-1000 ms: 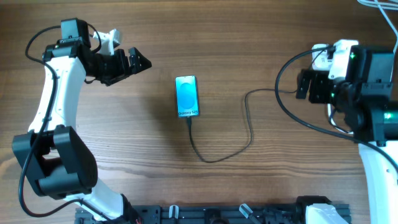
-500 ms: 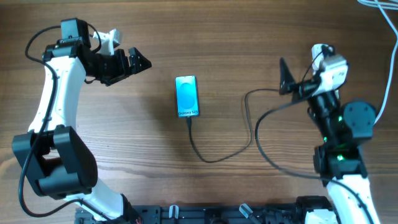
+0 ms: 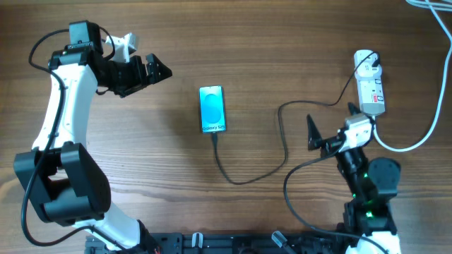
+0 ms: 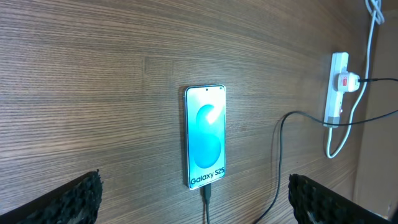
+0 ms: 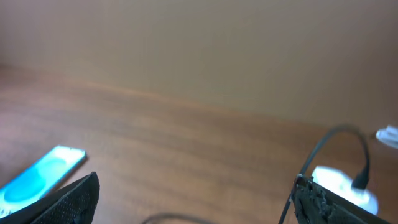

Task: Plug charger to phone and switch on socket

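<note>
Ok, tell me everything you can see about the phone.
The phone is a slim rectangle lying flat, screen up, near the middle of the wooden table. Its screen glows blue-green, with dark "Galaxy S25" text at the end nearer the robot. The dark charger cable meets that end, apparently plugged in. Nothing else touches it.

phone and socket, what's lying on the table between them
Only the charger's dark cable, looping from the phone across to its plug on the socket. The overhead view shows the whole stretch, and the left wrist view agrees.
</note>
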### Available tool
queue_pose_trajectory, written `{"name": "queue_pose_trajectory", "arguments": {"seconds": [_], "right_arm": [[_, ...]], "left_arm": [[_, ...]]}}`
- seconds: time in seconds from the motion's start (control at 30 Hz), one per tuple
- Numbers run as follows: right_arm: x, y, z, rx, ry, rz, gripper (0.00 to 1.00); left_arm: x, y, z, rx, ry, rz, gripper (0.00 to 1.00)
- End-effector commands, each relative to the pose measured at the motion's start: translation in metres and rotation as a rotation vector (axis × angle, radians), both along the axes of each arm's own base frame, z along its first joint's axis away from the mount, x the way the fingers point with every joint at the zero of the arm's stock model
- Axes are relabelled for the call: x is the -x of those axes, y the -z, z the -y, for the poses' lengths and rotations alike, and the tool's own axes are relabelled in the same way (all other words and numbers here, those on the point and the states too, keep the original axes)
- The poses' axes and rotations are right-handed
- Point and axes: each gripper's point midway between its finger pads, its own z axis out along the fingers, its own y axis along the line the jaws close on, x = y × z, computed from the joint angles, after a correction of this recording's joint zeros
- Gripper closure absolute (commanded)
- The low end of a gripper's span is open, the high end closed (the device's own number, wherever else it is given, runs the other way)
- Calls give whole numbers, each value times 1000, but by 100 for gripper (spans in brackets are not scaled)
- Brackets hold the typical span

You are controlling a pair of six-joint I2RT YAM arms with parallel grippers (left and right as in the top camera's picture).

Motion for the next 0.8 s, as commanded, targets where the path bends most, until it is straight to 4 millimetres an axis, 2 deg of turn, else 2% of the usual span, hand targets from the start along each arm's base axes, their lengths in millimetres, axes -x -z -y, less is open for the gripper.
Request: {"name": "queue_pose_trajectory", "arguments": {"seconds": [0.0, 0.1, 0.4, 0.67, 0.77], "right_arm": [[11, 25, -1, -22, 0, -29, 0], [18, 41, -1, -22, 0, -75, 0], [36, 61, 1, -15, 6, -162, 0], [39, 34, 2, -18, 12, -45, 0], [44, 14, 2, -19, 12, 45, 0]], "left_arm": [[0, -3, -1, -2, 0, 10, 0], [0, -3, -1, -2, 1, 10, 0], [0, -3, -1, -2, 1, 10, 0], [0, -3, -1, -2, 1, 10, 0], [0, -3, -1, -2, 1, 10, 0]]}}
